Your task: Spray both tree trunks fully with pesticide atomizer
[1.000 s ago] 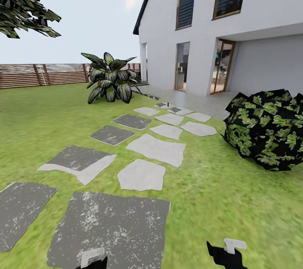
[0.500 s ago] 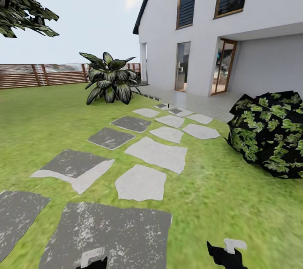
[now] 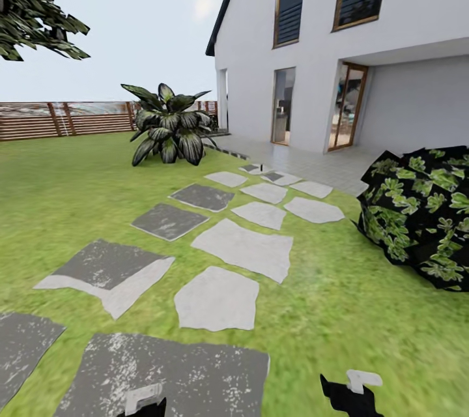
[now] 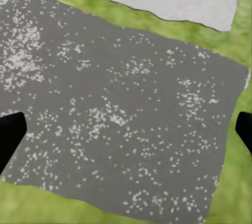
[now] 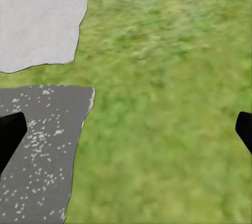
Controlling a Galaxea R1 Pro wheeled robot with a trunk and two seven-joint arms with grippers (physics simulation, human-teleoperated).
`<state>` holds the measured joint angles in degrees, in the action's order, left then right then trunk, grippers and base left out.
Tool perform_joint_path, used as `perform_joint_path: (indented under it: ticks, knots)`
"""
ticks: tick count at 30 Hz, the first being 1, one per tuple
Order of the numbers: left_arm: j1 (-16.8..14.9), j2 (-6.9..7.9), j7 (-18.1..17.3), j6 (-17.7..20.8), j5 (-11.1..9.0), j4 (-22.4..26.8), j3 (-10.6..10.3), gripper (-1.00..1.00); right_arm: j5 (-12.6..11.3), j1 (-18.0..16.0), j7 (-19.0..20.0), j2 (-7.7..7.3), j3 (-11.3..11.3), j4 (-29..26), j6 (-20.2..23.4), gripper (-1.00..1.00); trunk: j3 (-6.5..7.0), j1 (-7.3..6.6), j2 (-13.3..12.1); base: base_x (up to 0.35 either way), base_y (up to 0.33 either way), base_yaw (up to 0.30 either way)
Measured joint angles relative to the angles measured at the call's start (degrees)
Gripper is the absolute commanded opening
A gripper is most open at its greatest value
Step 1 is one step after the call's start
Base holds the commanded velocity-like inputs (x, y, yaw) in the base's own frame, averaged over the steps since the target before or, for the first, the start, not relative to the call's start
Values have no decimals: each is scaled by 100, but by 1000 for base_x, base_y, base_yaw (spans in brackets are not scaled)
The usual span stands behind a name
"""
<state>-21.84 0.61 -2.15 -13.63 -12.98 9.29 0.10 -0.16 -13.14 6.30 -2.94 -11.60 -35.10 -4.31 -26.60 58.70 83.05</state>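
**A:** Which step are you on?

**B:** You're on the approach, by my reading. The head view looks across the lawn [image 3: 78, 208] and a path of stepping stones [image 3: 242, 249] toward the white house [image 3: 339, 45]. A tiny dark upright object [image 3: 261, 163] stands at the far end of the path, near the patio; it may be the pesticide atomizer, but it's too small to tell. Of the trees, you have just a dark leafy branch [image 3: 36, 10] at the upper corner, and no trunk.

**A:** So what does the next move call for?

**B:** Drive on along the stones until that object is large enough to confirm, then stop within arm's reach of it. Mind the dark bush [image 3: 420, 212] on your right as you pass.

**A:** And the grippers?

**B:** Both sit low at the bottom edge of the head view, left gripper [image 3: 144, 399] and right gripper [image 3: 355, 386]. In each wrist view the dark fingertips [image 4: 10, 135] stand at opposite edges, so you have both spread wide with nothing between them: a speckled grey stone [image 4: 126, 124] under the left, grass [image 5: 168, 103] under the right.
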Motion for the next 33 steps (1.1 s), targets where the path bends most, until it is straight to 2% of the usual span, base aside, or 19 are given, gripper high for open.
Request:
perform_joint_path:
  ticks: [7,21,33]
  knots:
    - [-1,0,0,0,1,-1,0,100,0,1,-8,-8,-6,5,1,100,0,0,0,335,0,-76]
    - [-1,-1,0,0,1,-1,0,100,0,1,-9,-7,-7,5,1,100,0,0,0,335,0,-221]
    - [0,0,0,0,1,0,0,100,0,0,-1,-4,-3,7,0,100,0,0,0,335,0,-37]
